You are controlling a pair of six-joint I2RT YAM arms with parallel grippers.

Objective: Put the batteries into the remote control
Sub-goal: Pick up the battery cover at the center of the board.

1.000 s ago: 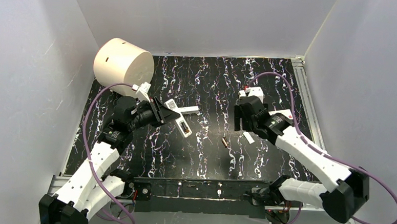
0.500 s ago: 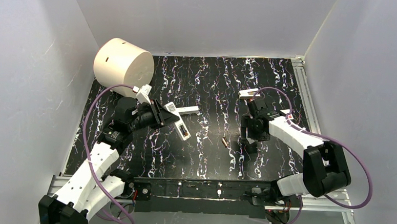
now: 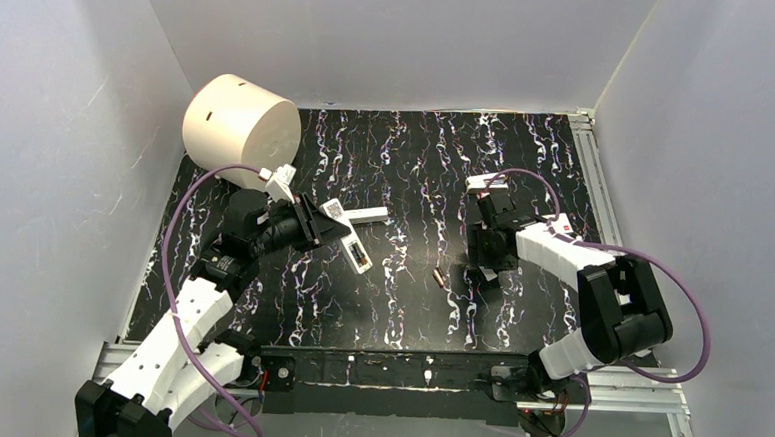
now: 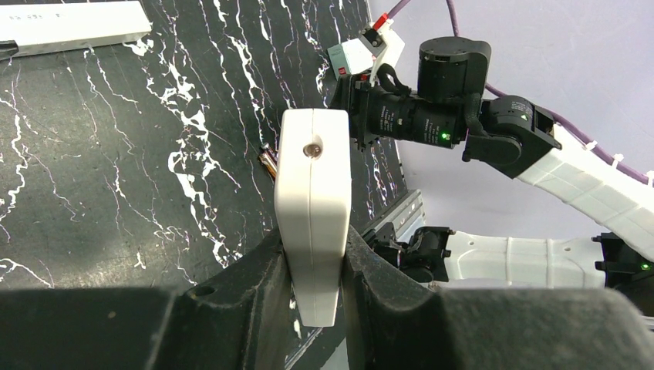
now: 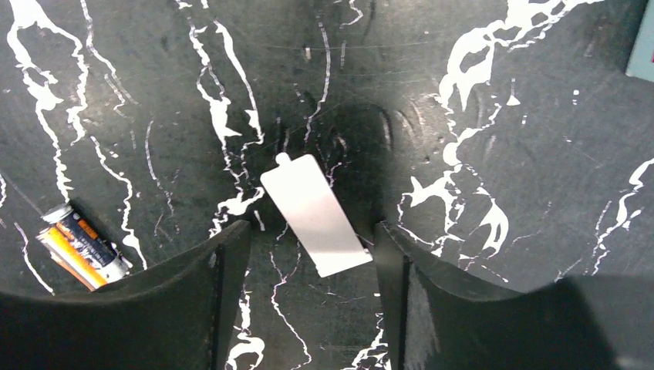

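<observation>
My left gripper (image 4: 316, 258) is shut on the remote control (image 4: 312, 196), a slim white bar held on edge above the table and seen left of centre in the top view (image 3: 350, 242). The batteries (image 5: 81, 247), dark with orange bands, lie side by side on the black marbled table (image 3: 409, 310), just left of the right gripper; in the top view they show as one small copper piece (image 3: 440, 276). My right gripper (image 5: 308, 231) points straight down, open, its fingers either side of a small flat white plate (image 5: 316, 216) lying on the table.
A large cream cylinder (image 3: 240, 126) stands at the back left corner. A plain white strip (image 3: 369, 215) lies behind the remote. A small white box with a red mark (image 3: 562, 226) sits beside the right arm. White walls enclose the table.
The right arm has folded in and lowered its gripper over the white plate, with its jaws narrowing. The left arm and the remote have not moved.
</observation>
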